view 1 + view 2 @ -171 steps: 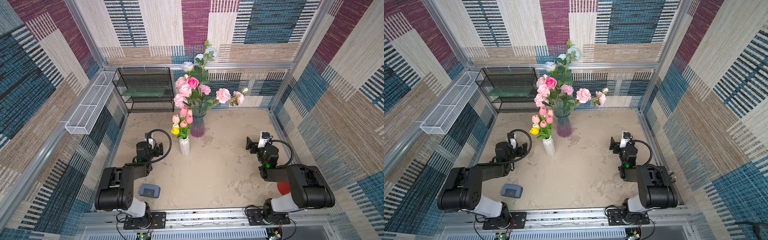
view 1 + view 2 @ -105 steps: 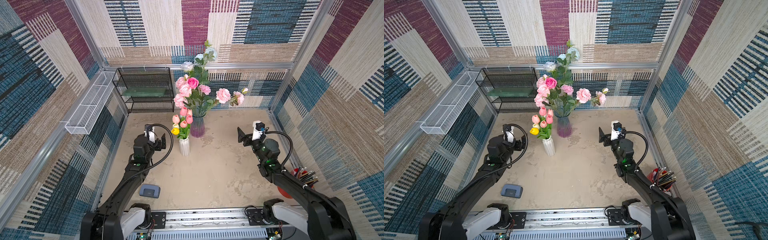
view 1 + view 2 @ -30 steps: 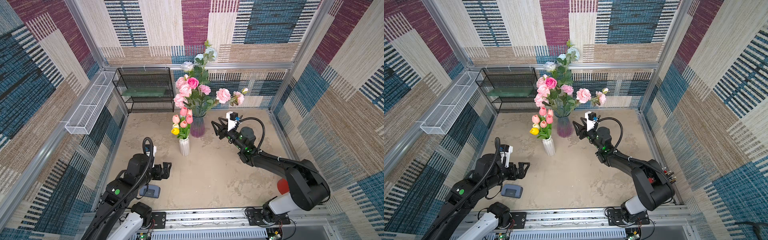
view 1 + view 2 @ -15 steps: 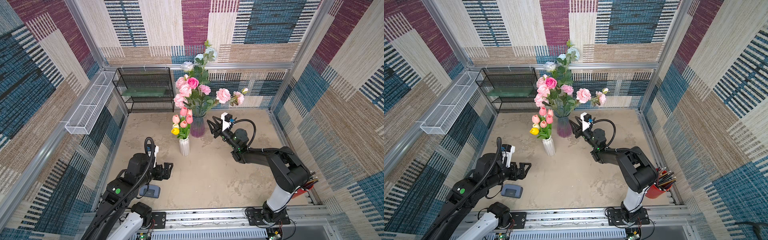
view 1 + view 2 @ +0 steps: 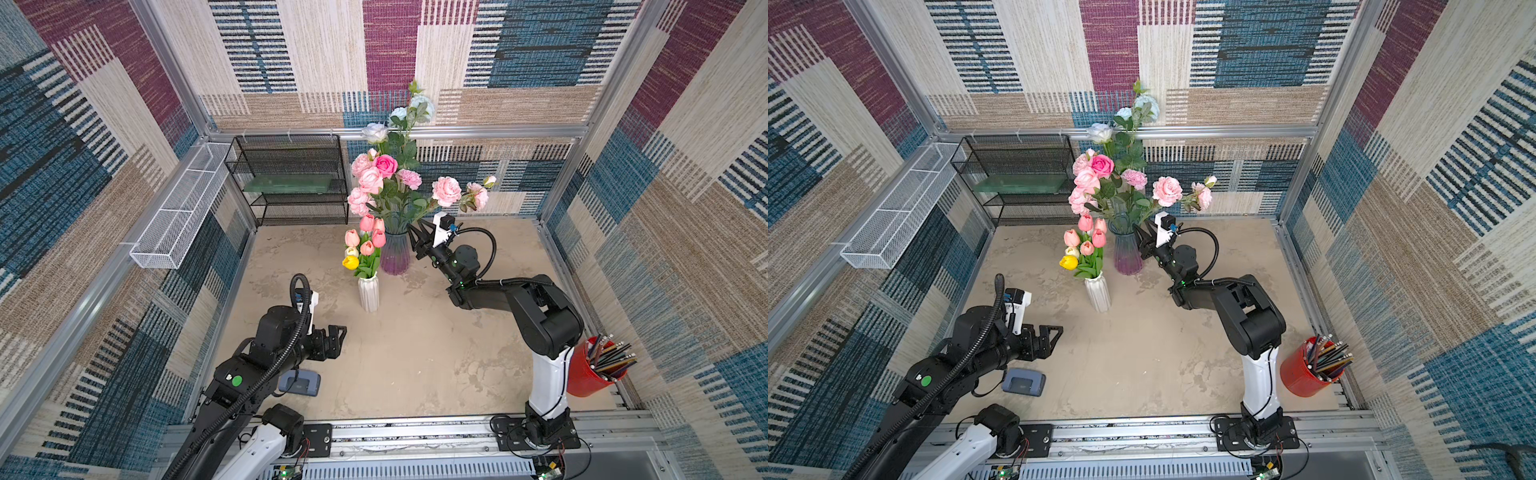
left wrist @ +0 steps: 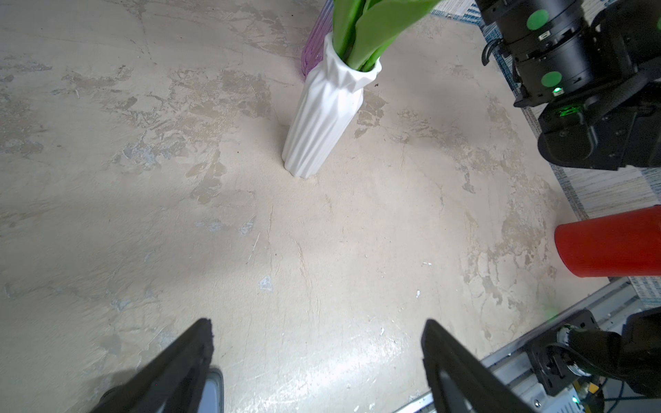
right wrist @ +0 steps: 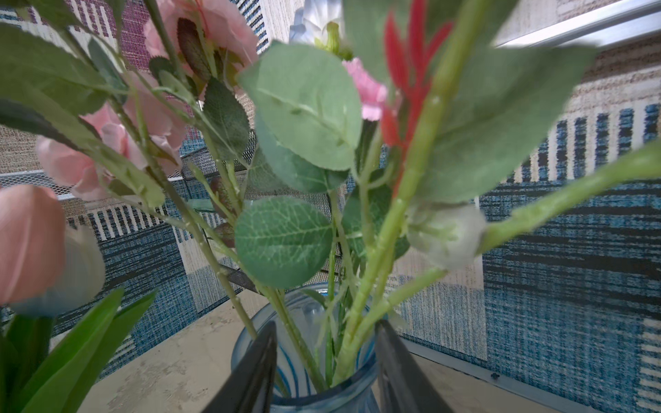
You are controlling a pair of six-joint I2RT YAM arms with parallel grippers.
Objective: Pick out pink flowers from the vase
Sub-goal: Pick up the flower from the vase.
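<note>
Pink flowers [image 5: 446,191] with long green stems stand in a blue-to-purple glass vase [image 5: 395,257] at the back middle, among them a hot-pink rose [image 5: 386,165]. My right gripper [image 5: 415,232] hangs at the vase mouth from the right. In the right wrist view that gripper [image 7: 325,330] is open, with several green stems [image 7: 400,200] between its jaws just above the rim [image 7: 322,389], none pinched. Salmon tulips [image 5: 368,237] fill a white ribbed vase [image 5: 368,293] beside it. My left gripper [image 5: 338,332] hovers open and empty over the table.
A black mesh shelf [image 5: 291,178] stands at the back left and a white wire basket [image 5: 183,208] hangs on the left wall. A red cup of pencils [image 5: 590,370] sits front right. A blue-grey flat object [image 5: 299,382] lies under my left arm.
My right gripper has moved left to the glass vase mouth, its jaws narrowing around the stems. The left gripper has risen.
</note>
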